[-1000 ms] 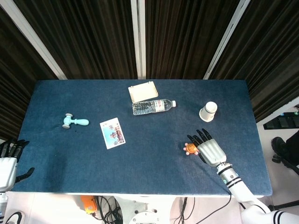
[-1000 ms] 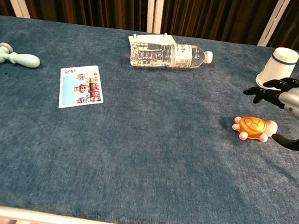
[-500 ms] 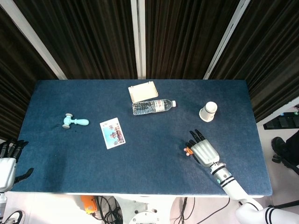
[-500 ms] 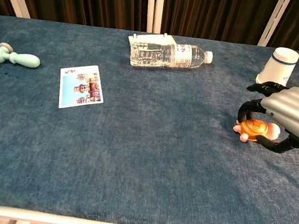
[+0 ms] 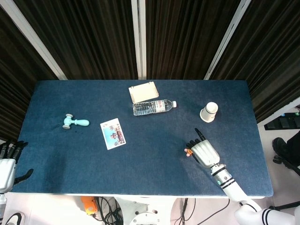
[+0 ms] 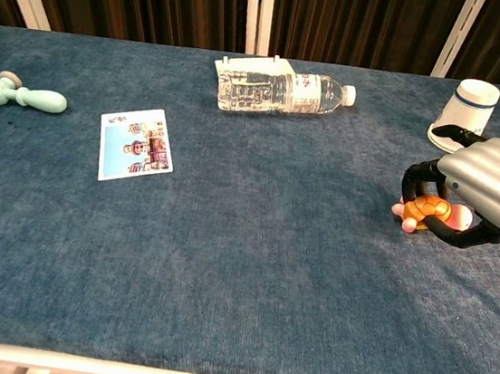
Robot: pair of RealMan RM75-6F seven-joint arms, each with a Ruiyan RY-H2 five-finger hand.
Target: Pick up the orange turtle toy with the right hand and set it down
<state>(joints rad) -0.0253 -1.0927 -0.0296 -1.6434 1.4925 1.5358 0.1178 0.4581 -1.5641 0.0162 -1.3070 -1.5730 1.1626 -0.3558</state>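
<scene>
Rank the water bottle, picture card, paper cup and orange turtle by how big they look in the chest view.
1. Water bottle
2. Picture card
3. Paper cup
4. Orange turtle, partly hidden by the right hand

Card and cup are close; the cup lies farther back.

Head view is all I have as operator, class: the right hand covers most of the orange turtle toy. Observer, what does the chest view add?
Observer: The right hand has dark fingers curled around the orange turtle toy, over and under it.
Operator: Is the toy off the table?
Observer: I cannot tell; its pink foot sits very near the blue table.
Operator: And the paper cup?
Observer: The paper cup stands upside down just behind the hand; one finger extends toward its rim.
</scene>
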